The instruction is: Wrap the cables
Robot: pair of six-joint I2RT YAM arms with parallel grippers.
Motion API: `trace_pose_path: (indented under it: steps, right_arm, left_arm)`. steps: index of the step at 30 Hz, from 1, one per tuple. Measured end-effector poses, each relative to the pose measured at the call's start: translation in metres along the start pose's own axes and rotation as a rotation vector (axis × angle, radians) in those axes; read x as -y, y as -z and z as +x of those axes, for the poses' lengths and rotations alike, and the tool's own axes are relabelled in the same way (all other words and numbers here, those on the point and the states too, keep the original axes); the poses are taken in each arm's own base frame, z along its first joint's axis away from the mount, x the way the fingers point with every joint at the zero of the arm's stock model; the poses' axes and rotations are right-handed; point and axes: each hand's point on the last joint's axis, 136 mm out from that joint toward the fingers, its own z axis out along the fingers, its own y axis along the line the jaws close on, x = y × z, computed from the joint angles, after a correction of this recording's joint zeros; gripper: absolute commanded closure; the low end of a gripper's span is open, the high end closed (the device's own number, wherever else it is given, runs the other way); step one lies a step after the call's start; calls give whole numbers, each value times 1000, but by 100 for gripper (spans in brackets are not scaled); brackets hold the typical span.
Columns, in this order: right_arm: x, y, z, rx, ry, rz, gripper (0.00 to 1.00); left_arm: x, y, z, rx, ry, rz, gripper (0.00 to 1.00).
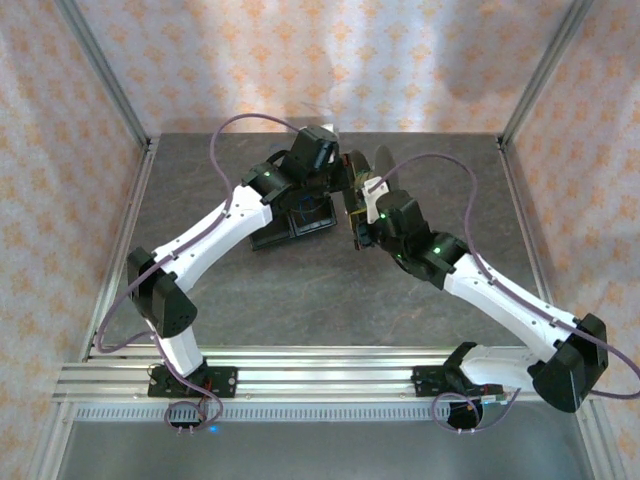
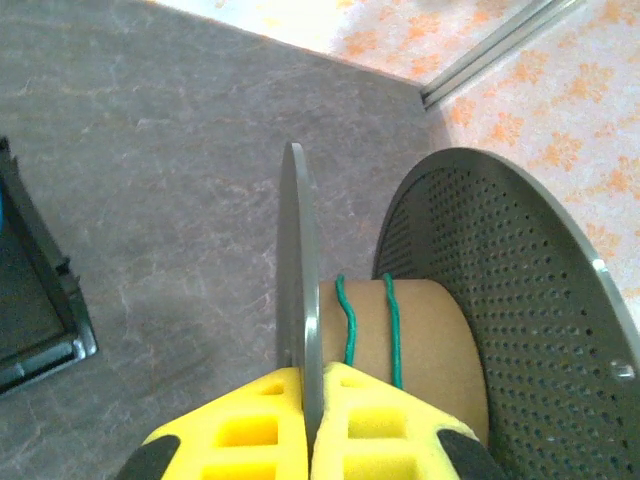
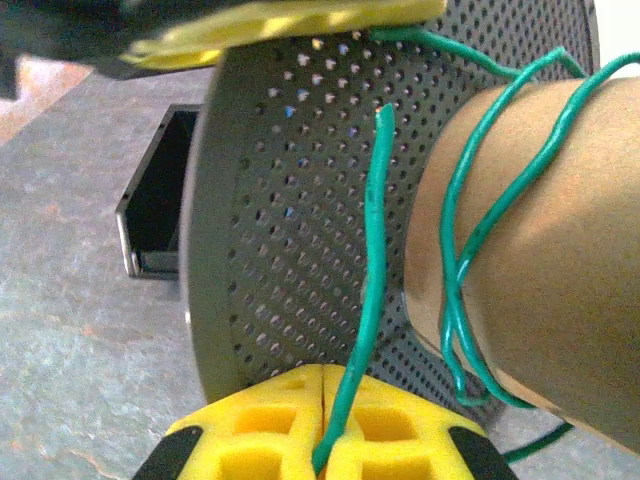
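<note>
A grey spool with perforated flanges (image 2: 510, 300) and a brown cardboard core (image 2: 430, 330) is held up above the table (image 1: 375, 165). My left gripper (image 2: 312, 378) is shut on the rim of its near flange (image 2: 297, 260). The green cable (image 2: 391, 320) runs in two turns round the core. In the right wrist view the green cable (image 3: 372, 260) loops loosely over the core (image 3: 560, 250), and its free end stands up from my right gripper (image 3: 322, 388), which is shut on it. In the top view, the right gripper (image 1: 362, 208) is just below the left gripper (image 1: 345, 172).
A black tray (image 1: 295, 225) lies on the grey table (image 1: 300, 300) left of the spool, under the left arm; its corner shows beside the flange (image 3: 160, 190). Metal frame posts and patterned walls close in the back and sides.
</note>
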Motion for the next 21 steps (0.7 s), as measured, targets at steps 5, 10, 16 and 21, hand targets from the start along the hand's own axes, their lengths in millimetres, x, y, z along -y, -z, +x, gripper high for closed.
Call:
trace_pose_path:
  steps: [5, 10, 16, 21]
  right_arm:
    - [3, -8, -4, -14, -103, 39, 94]
    - [2, -13, -1, -34, -154, 46, 80]
    - [-3, -11, 6, -65, -163, 22, 69]
    - [-11, -2, 8, -91, -172, -25, 58]
  left_arm:
    - [1, -1, -3, 10, -75, -34, 100]
    - [-3, -2, -1, -1, -122, -64, 100]
    - [-5, -1, 5, -23, -167, -85, 100]
    - [-2, 1, 10, -56, -187, -89, 100]
